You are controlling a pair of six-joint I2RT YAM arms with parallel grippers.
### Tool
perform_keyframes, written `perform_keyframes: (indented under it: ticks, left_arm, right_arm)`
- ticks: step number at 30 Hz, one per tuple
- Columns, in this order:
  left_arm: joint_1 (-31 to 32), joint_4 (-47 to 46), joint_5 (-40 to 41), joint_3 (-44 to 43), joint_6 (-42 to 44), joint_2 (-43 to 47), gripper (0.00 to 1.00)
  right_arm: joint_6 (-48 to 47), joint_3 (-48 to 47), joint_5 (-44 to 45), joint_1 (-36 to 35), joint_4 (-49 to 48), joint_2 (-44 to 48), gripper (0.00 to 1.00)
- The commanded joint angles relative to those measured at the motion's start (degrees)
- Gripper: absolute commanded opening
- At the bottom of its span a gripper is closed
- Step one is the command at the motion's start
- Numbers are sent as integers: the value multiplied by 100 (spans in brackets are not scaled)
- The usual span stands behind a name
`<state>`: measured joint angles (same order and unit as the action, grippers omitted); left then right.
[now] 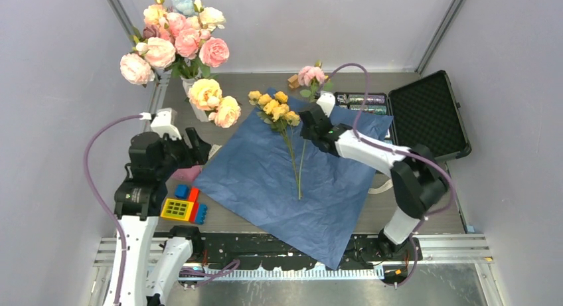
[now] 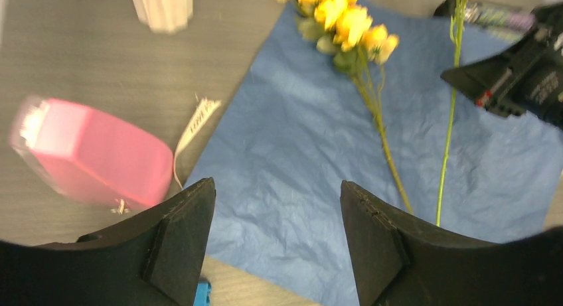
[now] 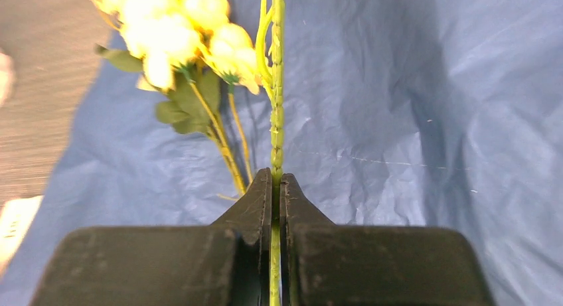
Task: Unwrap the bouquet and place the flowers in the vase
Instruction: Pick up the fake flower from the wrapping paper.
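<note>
Top external: high above the counter's (image 1: 259,80) near edge, facing down over all of it. Wrist views: close, facing forward past left gripper (image 2: 279,206) and right gripper (image 3: 275,186). All share the paper wrap (image 1: 265,180) (image 2: 285,140) (image 3: 398,120).

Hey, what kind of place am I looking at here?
Probably a robotics test booth, not a florist's: plain grey panel walls, two arms bolted to a metal rail, and an open foam-lined tool case.

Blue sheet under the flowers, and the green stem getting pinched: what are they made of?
The blue sheet looks like thin matte paper: fine crinkles and creases run all over it. The green stem clamped in the right gripper looks like moulded plastic, probably fake: evenly spaced ridges and a slight shine.
</note>
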<state>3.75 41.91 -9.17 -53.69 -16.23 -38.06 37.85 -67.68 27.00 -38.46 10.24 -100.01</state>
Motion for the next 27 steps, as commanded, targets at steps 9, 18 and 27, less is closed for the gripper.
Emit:
perform_keyframes:
  ticks: [9,18,27]
  left_arm:
    - [12,293,-1417,-2811,-615,-1015,69]
    - [342,-908,-2943,-3510,-1537,-1829,66]
    - [1311,-3095,-3452,-3465,-2773,-2171,73]
  right_arm:
    - [-1341,1060,-1496,-150,-2195,3176,0]
    - [-2156,662,-3175,-928,-2863,3911,0]
    - [-2406,33,-3443,-1907,-3155,3437,0]
